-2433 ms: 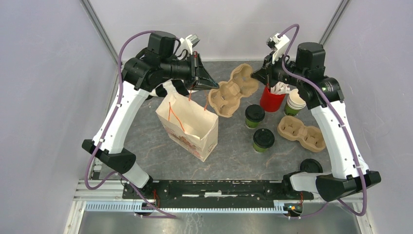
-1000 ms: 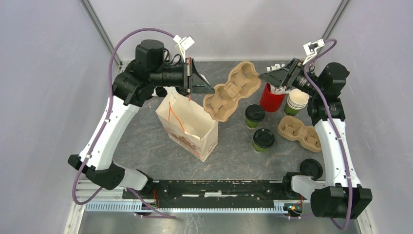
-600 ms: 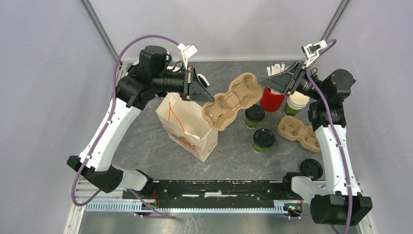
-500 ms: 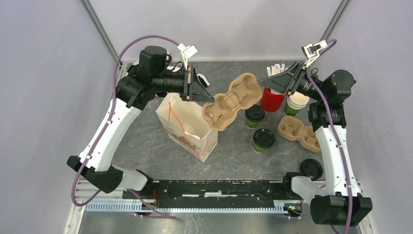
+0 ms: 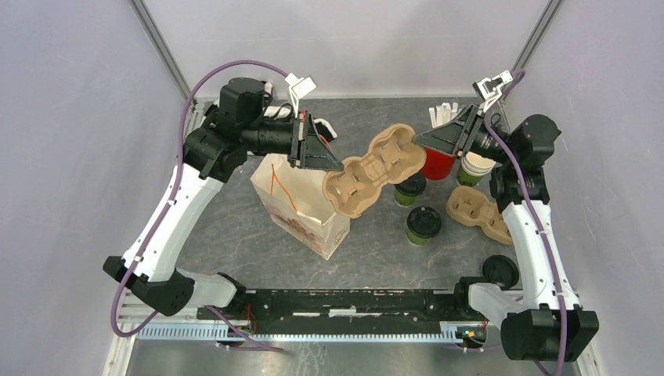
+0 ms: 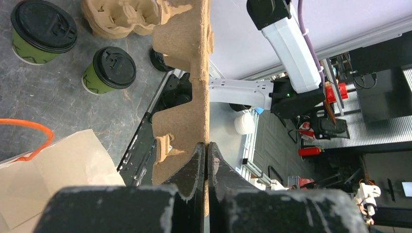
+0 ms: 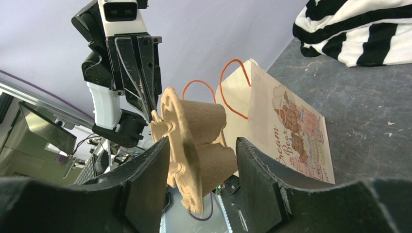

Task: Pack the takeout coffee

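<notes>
Cardboard carrier (image 5: 368, 166) hangs pinched in the left gripper (image 5: 337, 165), with the right gripper (image 5: 420, 141) jaws spread around its far end. Both coffee cups (image 5: 409, 186) (image 5: 424, 224) stand unpacked on the table (image 5: 235, 227).

Two lidded green cups (image 5: 409, 186) (image 5: 424, 224), two pulp carriers (image 5: 372, 166) (image 5: 478, 213), one paper bag (image 5: 301, 207), one red cup (image 5: 437, 164), one cup stack (image 5: 472, 169), one loose lid (image 5: 501, 268)

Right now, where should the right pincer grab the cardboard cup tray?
Its free end, coming from the right. The left pincer pinches the other end's rim, holding the cardboard cup tray in the air, and the free end sits between the open fingers of the right pincer.
</notes>
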`<action>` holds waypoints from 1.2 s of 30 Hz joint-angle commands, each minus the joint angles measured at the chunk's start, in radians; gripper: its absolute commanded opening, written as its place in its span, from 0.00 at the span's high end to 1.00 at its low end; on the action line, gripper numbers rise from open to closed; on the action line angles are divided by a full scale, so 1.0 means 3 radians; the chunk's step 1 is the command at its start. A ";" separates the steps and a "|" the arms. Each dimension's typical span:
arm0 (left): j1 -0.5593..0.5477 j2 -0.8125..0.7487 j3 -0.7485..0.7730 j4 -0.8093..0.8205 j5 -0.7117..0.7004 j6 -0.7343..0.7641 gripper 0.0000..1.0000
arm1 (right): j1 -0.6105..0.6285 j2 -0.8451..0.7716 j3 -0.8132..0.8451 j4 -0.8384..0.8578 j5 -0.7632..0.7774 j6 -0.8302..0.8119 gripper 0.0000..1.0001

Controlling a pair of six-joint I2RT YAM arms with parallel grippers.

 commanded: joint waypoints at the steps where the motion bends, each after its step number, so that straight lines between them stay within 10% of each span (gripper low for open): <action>1: -0.0021 -0.0117 -0.0048 0.0119 0.0126 0.0082 0.98 | 0.0048 -0.0014 0.0045 0.0251 -0.0075 0.0159 0.45; 7: -0.0022 -0.0135 -0.0110 0.0083 0.0098 0.0108 0.98 | 0.0094 -0.0095 -0.0082 0.0259 -0.0094 0.0214 0.64; 36: -0.0036 -0.0167 -0.0195 0.0021 0.0063 0.0184 0.98 | 0.0095 -0.0127 -0.0461 0.1035 -0.0181 0.0937 0.80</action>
